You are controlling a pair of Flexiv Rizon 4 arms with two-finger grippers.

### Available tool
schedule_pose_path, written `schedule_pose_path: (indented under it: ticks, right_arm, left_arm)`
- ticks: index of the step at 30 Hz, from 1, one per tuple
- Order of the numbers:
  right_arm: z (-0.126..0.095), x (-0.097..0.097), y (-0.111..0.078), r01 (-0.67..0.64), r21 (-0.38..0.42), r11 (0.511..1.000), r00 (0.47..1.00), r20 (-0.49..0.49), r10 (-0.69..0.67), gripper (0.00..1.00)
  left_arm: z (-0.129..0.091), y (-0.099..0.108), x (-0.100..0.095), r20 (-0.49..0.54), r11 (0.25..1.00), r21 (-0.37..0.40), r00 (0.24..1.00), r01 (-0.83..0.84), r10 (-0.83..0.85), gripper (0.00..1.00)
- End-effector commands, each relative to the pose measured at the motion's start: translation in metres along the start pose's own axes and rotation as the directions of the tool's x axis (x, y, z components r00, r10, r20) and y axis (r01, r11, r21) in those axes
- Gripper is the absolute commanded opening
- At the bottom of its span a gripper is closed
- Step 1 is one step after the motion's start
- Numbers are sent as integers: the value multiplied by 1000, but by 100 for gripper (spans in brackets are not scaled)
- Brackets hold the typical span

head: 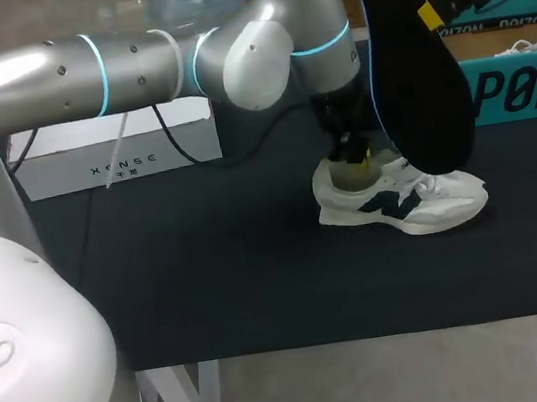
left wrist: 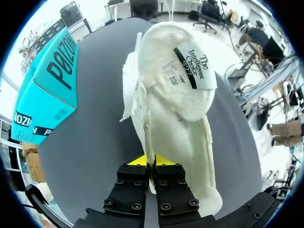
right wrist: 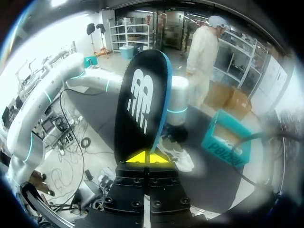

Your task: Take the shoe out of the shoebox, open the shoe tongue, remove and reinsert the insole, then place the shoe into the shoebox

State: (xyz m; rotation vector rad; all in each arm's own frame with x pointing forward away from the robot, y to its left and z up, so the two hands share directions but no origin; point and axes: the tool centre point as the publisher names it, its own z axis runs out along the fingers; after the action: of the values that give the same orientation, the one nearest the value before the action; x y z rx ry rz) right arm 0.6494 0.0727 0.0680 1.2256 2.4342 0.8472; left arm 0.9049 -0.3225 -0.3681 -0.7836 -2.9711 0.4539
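Two grasps: left hand (left wrist: pixel 151 164) down, pinching shoe (left wrist: pixel 175 118) collar; right hand (right wrist: pixel 148 159) raised, gripping insole (right wrist: pixel 140 104).

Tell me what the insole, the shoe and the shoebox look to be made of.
Insole: likely foam with a matte black fabric top, a blue edge and a printed white logo. Shoe: off-white textile or suede-like panels, matte, with a dark side logo and a pale lining; exact fabric unclear. Shoebox: cardboard, printed teal, with flat folded panels.

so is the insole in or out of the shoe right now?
Out. The right end effector holds the black insole up in the air, apart from the white shoe, which sits on the table.
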Motion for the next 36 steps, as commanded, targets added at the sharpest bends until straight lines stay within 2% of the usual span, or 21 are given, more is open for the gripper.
schedule_pose_path:
  ticks: [1,2,3,4,5,6,8,9,10,11,13,15,18,20,22,28,31,33,36]
  right_arm:
    - [0,0,2,-2,5,1000,1000,0,2,0]
    - [0,0,2,-2,5,1000,1000,0,2,0]
    - [0,0,2,-2,5,1000,1000,0,2,0]
    - [0,0,2,-2,5,1000,1000,0,2,0]
    - [0,0,2,-2,5,1000,1000,0,2,0]
    - [0,0,2,-2,5,1000,1000,0,2,0]
    - [0,0,2,-2,5,1000,1000,0,2,0]
    - [0,0,2,-2,5,1000,1000,0,2,0]
    - [0,0,2,-2,5,1000,1000,0,2,0]
    - [0,0,2,-2,5,1000,1000,0,2,0]
    - [0,0,2,-2,5,1000,1000,0,2,0]
    - [0,0,2,-2,5,1000,1000,0,2,0]
    - [0,0,2,-2,5,1000,1000,0,2,0]
    - [0,0,2,-2,5,1000,1000,0,2,0]
    - [0,0,2,-2,5,1000,1000,0,2,0]
    - [0,0,2,-2,5,1000,1000,0,2,0]
    - [0,0,2,-2,5,1000,1000,0,2,0]
    - [0,0,2,-2,5,1000,1000,0,2,0]
    - [0,0,2,-2,5,1000,1000,0,2,0]
  left_arm:
    - [-18,2,-3,-8,997,65,999,-41,41,0]
    - [-21,3,-6,-10,995,82,998,-59,60,0]
    - [-25,4,-8,-10,995,68,997,-74,75,0]
    - [-30,4,-10,-14,989,112,995,-93,96,0]
    - [-34,3,-12,-19,987,113,993,-111,114,0]
    - [-38,4,-14,-18,990,69,992,-127,129,0]
    - [-48,2,-17,-32,979,123,986,-161,166,0]
    - [-53,2,-20,-33,979,80,981,-187,190,0]
    - [-58,1,-22,-33,975,74,977,-208,211,0]
    - [-62,-1,-24,-44,968,100,971,-230,235,0]
    - [-70,-5,-29,-56,954,48,953,-297,299,0]
    - [-78,-12,-32,-84,926,95,924,-366,374,0]
    - [-87,-20,-37,-97,888,46,883,-457,459,0]
    - [-92,-28,-38,-120,851,73,843,-519,524,0]
    - [-94,-35,-37,-144,817,50,806,-574,575,0]
    - [-92,-51,-26,-220,722,58,696,-690,683,0]
    - [-85,-57,-18,-257,675,104,636,-731,728,0]
    - [-77,-59,-13,-291,638,94,592,-764,752,0]
    - [-68,-59,-10,-314,625,85,574,-776,756,0]
